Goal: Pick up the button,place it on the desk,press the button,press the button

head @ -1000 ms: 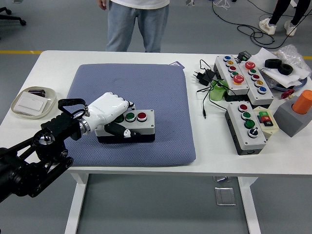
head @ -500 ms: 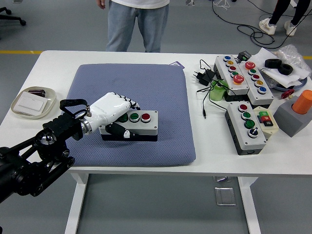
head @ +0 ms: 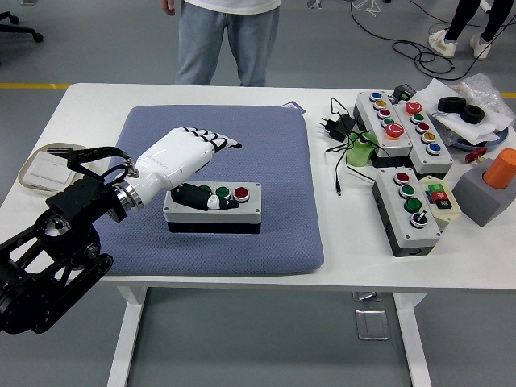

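White robot hand now raised, open.

Bright, even light falls from overhead and the picture is sharp from edge to edge, with no motion blur. The white counter shows no harsh glare. Shadows are soft: a faint one lies on the grey floor beneath it.

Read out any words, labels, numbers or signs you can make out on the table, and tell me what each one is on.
No text is legible anywhere.
Button box under the left hand: no readable label.
Button boxes at the right: no legible marks by the buttons.
Green and red switch: marks too small to read.
White card in the tray: blurred.
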